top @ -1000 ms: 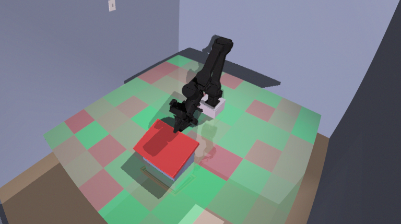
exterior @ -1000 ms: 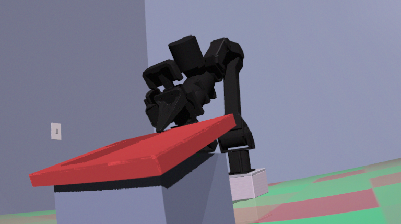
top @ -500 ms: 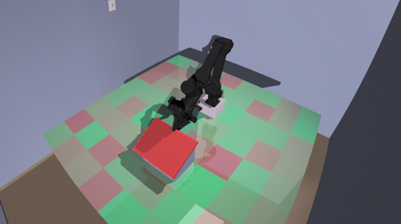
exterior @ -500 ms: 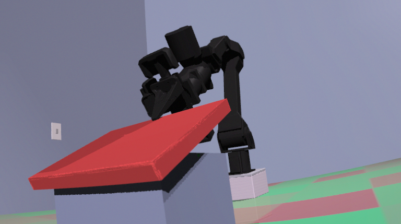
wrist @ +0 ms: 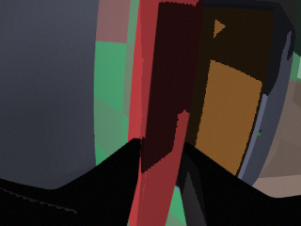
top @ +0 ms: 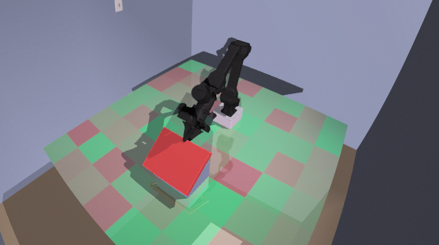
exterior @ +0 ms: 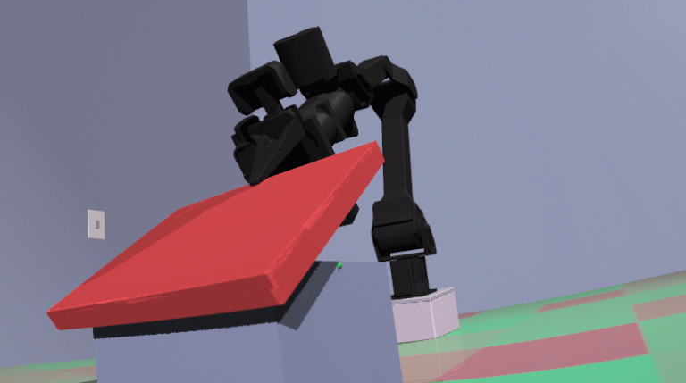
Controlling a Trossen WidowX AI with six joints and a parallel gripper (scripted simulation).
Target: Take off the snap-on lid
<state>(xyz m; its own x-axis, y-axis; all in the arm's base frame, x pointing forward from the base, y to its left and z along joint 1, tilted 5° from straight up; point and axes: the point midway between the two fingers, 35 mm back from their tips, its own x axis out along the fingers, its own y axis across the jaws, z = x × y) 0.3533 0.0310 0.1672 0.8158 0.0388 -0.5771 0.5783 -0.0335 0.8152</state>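
The red lid [top: 181, 161] [exterior: 212, 247] [wrist: 165, 198] is tilted steeply, its far edge on the arm's side raised and its near edge low at the top of the storage box. The blue-grey storage box [top: 202, 176] [exterior: 333, 338] [wrist: 275, 118] stands upright on the table; its brown inside shows under the raised lid in the wrist view. My gripper [top: 186, 139] [exterior: 255, 183] [wrist: 159, 148] is shut on the raised edge of the lid, one finger on each side of it. Whether the lid's low edge still touches the box rim is hard to tell.
The checkered green and pink table [top: 239, 177] lies around the box. The arm's pale base block [top: 231, 121] [exterior: 414, 320] stands behind the box. A thin tan outline [top: 162, 190] shows by the box's foot. Walls rise behind the table.
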